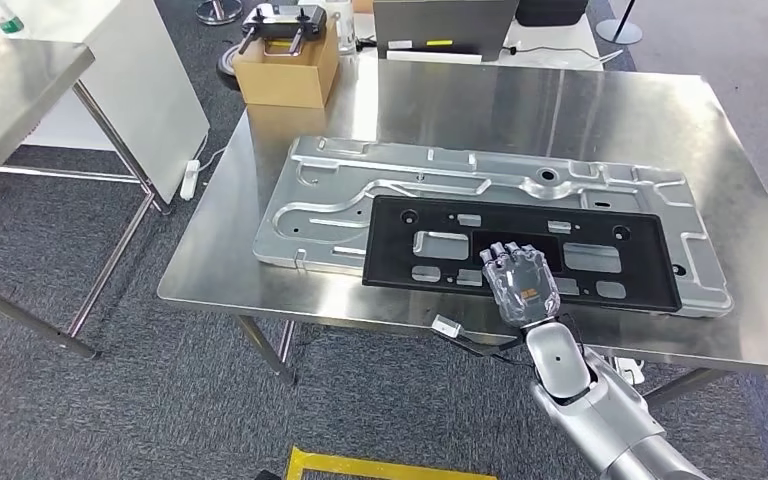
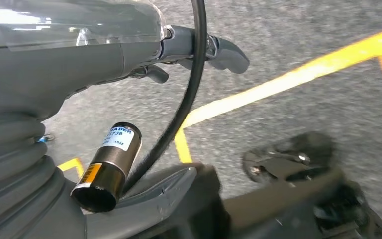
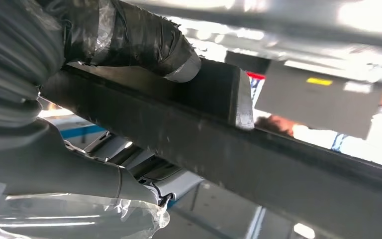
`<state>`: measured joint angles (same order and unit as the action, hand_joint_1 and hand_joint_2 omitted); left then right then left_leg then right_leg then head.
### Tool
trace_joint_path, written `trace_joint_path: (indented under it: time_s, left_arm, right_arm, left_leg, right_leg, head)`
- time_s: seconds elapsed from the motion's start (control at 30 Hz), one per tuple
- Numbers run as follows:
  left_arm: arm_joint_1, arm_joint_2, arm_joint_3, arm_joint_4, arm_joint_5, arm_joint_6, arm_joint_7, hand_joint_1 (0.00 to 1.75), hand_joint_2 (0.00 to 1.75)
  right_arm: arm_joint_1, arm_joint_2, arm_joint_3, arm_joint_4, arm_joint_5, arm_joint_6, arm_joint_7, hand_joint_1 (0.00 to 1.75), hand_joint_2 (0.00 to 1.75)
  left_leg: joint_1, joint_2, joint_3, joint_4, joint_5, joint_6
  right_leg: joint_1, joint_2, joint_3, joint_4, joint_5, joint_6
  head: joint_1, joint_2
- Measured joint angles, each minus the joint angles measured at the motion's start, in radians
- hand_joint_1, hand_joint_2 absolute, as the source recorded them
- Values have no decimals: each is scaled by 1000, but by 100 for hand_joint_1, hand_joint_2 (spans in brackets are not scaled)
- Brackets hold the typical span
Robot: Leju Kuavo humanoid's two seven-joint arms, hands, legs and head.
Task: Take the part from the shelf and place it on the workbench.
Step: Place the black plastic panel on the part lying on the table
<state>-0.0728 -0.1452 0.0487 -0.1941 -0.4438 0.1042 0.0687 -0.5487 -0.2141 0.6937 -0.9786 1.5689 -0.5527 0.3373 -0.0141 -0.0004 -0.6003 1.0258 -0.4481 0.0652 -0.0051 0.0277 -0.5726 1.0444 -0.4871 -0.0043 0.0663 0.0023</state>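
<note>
One right hand [image 1: 520,283] grips the black part [image 1: 520,252]; arm outstretched.

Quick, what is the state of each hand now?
Left hand: holds nothing, fingers apart.
Right hand: grips the black plastic panel at its near edge.

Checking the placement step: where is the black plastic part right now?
In the head view, the black plastic part is in the air above the silver metal panel on the steel workbench, near its front edge, gripped by the right hand.
</note>
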Motion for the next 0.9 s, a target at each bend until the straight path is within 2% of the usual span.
trace_joint_path:
  time_s: [0.07, 0.1, 0.13, 0.2, 0.23, 0.27, 0.3, 0.33, 0.37, 0.4, 0.43, 0.53, 0.6, 0.63, 0.7, 0.73, 0.77, 0.8, 0.87, 0.9]
  left_arm:
    - [4, -1, 0, 0, 0, 0, 1, 0, 175]
    - [7, -1, 0, 0, -1, 1, 1, 0, 175]
    - [10, -2, 1, 0, -1, 1, 1, 0, 175]
    - [11, -4, 1, 0, -3, 2, 1, 0, 175]
    - [12, -4, 1, 0, -3, 2, 1, 0, 175]
    - [13, -4, 1, 0, -4, 2, 1, 0, 175]
    - [14, -4, 2, 0, -4, 2, 1, 0, 175]
    - [15, -5, 2, 0, -4, 2, 1, 0, 175]
    - [16, -4, 2, 0, -5, 3, 1, 0, 175]
    - [15, -4, 3, 0, -6, 3, 1, 0, 175]
    - [14, -4, 3, 0, -7, 3, 1, 0, 175]
    - [9, -4, 6, 0, -8, 3, 1, 0, 175]
    - [5, -4, 8, 0, -8, 4, 1, 0, 175]
    - [4, -4, 8, 0, -8, 4, 1, 0, 175]
    - [3, -4, 10, 0, -8, 5, 1, 0, 175]
    - [2, -3, 12, 0, -8, 6, 1, 0, 175]
    - [2, -3, 13, 0, -9, 7, 1, 0, 175]
    - [3, -3, 15, 0, -10, 9, -1, 0, 175]
    - [8, 0, 17, 0, -16, 12, -12, 0, 175]
    - [10, 3, 17, 0, -20, 14, -19, 0, 175]
  right_arm:
    - [2, 0, 3, 2, 0, 0, -1, 162, 175]
    - [0, 0, 4, 2, 0, 0, -1, 162, 175]
    - [-2, 1, 5, 3, 0, 0, -1, 162, 175]
    - [-4, 1, 7, 6, 0, 0, -2, 162, 175]
    - [-2, 2, 9, 8, 0, 1, -3, 162, 175]
    - [0, 1, 10, 10, 0, 1, -3, 162, 175]
    - [1, 2, 12, 12, 0, 1, -3, 162, 175]
    - [1, 1, 13, 13, 0, 0, -3, 162, 175]
    - [1, 2, 13, 14, 0, 0, -3, 162, 175]
    - [0, 2, 14, 15, 0, 0, -4, 162, 175]
    - [0, 2, 14, 16, 0, 0, -4, 162, 175]
    - [2, 5, 15, 18, 0, 0, -8, 162, 175]
    - [-1, 6, 14, 19, 0, -1, -9, 162, 175]
    - [-3, 7, 14, 19, 0, -1, -9, 162, 175]
    - [-3, 9, 14, 19, 0, -1, -11, 162, 175]
    - [-1, 10, 14, 19, 0, -1, -13, 162, 175]
    - [1, 11, 14, 19, 0, -1, -15, 162, 175]
    - [3, 12, 14, 19, 0, -1, -16, 162, 175]
    - [4, 13, 14, 19, 0, -1, -16, 162, 175]
    - [4, 14, 14, 20, 0, -2, -16, 122, 175]
  left_leg:
    - [6, 2, 27, -34, 1, 0]
    - [11, 3, 42, -45, 2, -1]
    - [12, 4, 52, -51, 1, -3]
    - [16, 4, 62, -52, -7, -6]
    - [18, 3, 67, -51, -14, -9]
    - [21, 2, 74, -49, -21, -13]
    - [26, 2, 83, -46, -30, -19]
    - [30, 2, 93, -41, -42, -27]
    - [33, 2, 102, -36, -53, -35]
    - [34, 2, 106, -31, -63, -44]
    - [34, 3, 106, -28, -72, -52]
    - [32, 6, 109, -17, -88, -69]
    - [35, 7, 93, 30, -104, -76]
    - [35, 6, 65, 82, -121, -78]
    - [35, 6, -17, 213, -168, -80]
    - [34, 6, -55, 262, -180, -79]
    - [33, 6, -78, 279, -174, -75]
    - [30, 6, -84, 260, -145, -69]
    - [20, 4, -55, 143, -48, -48]
    - [14, 3, -39, 85, -17, -37]
  right_leg:
    - [0, -7, 0, 17, -1, 10]
    - [0, -10, -10, 40, -15, 13]
    - [-3, -14, -33, 84, -38, 18]
    - [-9, -16, -106, 198, -82, 27]
    - [-13, -16, -138, 236, -87, 34]
    - [-19, -17, -153, 239, -70, 40]
    - [-24, -20, -150, 205, -32, 48]
    - [-30, -24, -133, 141, 18, 54]
    - [-31, -28, -115, 85, 54, 59]
    - [-29, -31, -99, 36, 72, 57]
    - [-26, -32, -92, 12, 77, 50]
    - [-21, -28, -89, 10, 61, 14]
    - [-21, -26, -77, 10, 52, -2]
    - [-20, -24, -70, 8, 47, -7]
    - [-15, -23, -59, 8, 37, -15]
    - [-12, -22, -52, 8, 32, -17]
    - [-8, -21, -45, 9, 27, -19]
    - [-5, -19, -37, 9, 22, -19]
    - [-1, -15, -19, 7, 11, -19]
    - [0, -13, -13, 5, 8, -18]
  head:
    - [0, 0]
    - [0, 0]
    - [1, 0]
    - [1, 0]
    - [1, 0]
    - [1, 0]
    - [1, 0]
    - [1, 0]
    - [2, 0]
    - [3, 0]
    - [2, 0]
    - [-3, 0]
    - [-3, 0]
    - [-4, 0]
    - [-5, 0]
    - [-5, 0]
    - [-5, 0]
    - [-5, 0]
    - [-5, 0]
    - [-4, 0]
